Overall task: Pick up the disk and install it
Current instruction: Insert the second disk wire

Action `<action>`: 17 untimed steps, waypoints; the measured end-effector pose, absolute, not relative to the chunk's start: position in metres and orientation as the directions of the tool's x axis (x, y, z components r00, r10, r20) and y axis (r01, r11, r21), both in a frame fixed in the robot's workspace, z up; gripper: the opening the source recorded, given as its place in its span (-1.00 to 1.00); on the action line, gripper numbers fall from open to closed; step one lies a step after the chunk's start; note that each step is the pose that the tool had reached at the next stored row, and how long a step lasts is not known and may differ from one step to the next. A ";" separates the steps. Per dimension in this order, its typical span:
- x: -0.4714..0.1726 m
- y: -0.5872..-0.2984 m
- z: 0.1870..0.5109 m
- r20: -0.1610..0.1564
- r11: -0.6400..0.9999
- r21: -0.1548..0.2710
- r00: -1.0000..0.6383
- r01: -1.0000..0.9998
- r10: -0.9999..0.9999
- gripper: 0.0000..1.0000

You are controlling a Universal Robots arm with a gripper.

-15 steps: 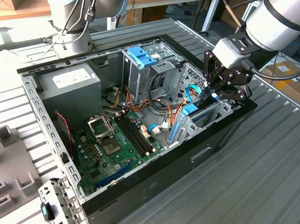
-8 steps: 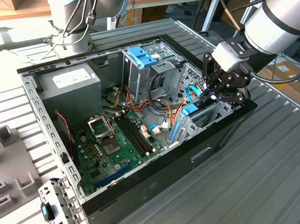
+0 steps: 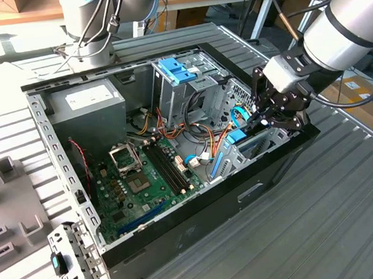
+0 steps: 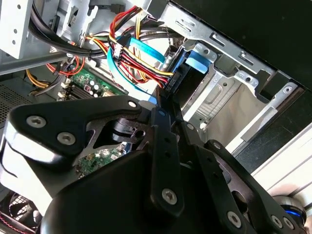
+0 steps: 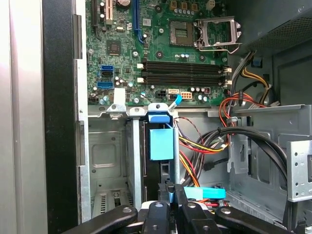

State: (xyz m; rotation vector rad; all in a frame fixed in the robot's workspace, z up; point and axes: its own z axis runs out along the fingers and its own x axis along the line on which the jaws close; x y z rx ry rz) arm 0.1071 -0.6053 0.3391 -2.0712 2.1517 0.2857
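**Gripper working inside the computer case's drive bay**

The gripper [image 3: 267, 116] is reaching down into the open computer case [image 3: 199, 222], at the metal drive bay [image 5: 109, 161] beside the green motherboard [image 3: 144, 178]. Its fingers [image 5: 170, 195] are sitting close together, pinching the thin edge of what appears to be the disk [image 5: 166, 173], standing on edge in the bay under a blue tab [image 5: 161, 144]. Bundled red and yellow cables [image 4: 141, 61] are lying just beside the bay.

Silver-grey arm [image 3: 346, 33], black cable, black linkage tool [image 3: 262, 117], round screw heads
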 end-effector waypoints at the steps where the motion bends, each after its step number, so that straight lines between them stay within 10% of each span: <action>1: 0.107 -0.605 0.339 -0.232 0.033 0.039 -0.042 -0.999 -0.972 -0.67; 17: 0.107 -0.604 0.339 -0.232 0.033 0.039 -0.042 -0.999 -0.972 -0.40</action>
